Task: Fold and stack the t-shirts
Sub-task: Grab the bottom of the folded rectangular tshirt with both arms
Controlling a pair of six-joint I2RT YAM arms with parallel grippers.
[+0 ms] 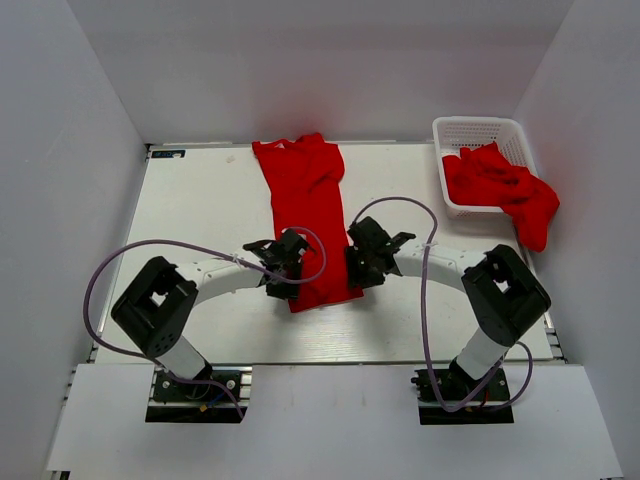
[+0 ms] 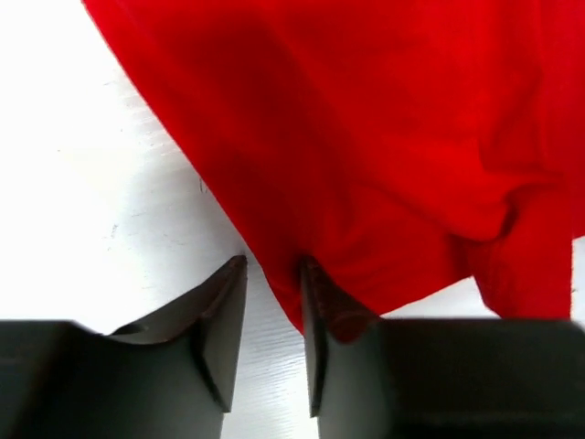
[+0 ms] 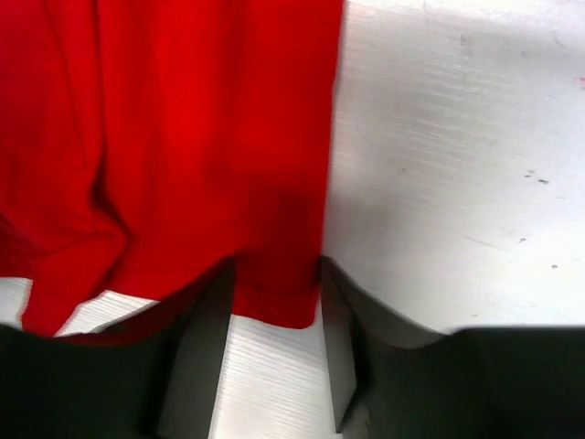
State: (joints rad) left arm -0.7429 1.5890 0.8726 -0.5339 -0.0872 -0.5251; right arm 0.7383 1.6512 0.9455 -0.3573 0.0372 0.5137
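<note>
Currently one laid-out t-shirt [image 1: 305, 215] is my reference: a long red strip, folded narrow, flat on the white tabletop [image 1: 200, 200]. Collar end is far from the arm bases, hem end near them. Cloth is fairly smooth along the strip, with a few soft creases near the hem.

Left tool [image 1: 283, 262] is at the strip's left edge, close to the hem. Left wrist view: the tool [image 2: 272, 270] sits low over the tabletop, fingers [image 2: 219, 320] apart with a narrow band of bare white between them. The hem corner comes down into the gap, beside the finger on the cloth side. Nothing is pinched.

Right tool [image 1: 368, 255] is at the strip's right edge, roughly level with the left one across the cloth. Right wrist view: the tool [image 3: 276, 270] has its fingers [image 3: 338, 347] spread, one on either side of the hem's right corner. Cloth lies in the gap with bare tabletop just past the hem, and there is no clamp on the fabric. Cannot tell whether the fingertips touch the tabletop.

Remaining stock is a loose heap of t-shirts [image 1: 495, 180], well to the right of the strip, up by its far end, in a white lattice basket [image 1: 478, 122]. Part of the heap spills over the basket's near-right rim and hangs outside it.
</note>
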